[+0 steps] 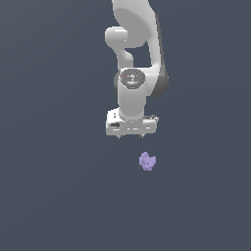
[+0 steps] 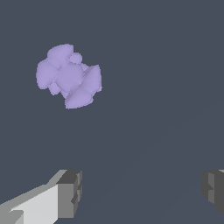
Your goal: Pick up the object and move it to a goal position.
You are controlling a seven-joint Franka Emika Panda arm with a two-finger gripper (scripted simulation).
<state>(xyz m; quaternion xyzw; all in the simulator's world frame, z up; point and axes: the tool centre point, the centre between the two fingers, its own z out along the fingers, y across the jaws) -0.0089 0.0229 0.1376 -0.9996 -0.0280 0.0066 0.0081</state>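
Observation:
The object point(image 1: 147, 161) is a small pale purple lumpy thing lying on the dark grey floor, just in front of the arm and a little to the exterior view's right of it. It also shows in the wrist view point(image 2: 69, 75), bumpy and ridged. My white gripper point(image 1: 130, 136) hangs above the floor, behind the object and apart from it. In the wrist view the gripper point(image 2: 142, 192) is open: its two grey fingertips point(image 2: 70, 192) stand wide apart with nothing between them.
The flat dark grey floor point(image 1: 59, 196) spreads all around. The white arm point(image 1: 135, 44) rises behind the gripper. No other object shows.

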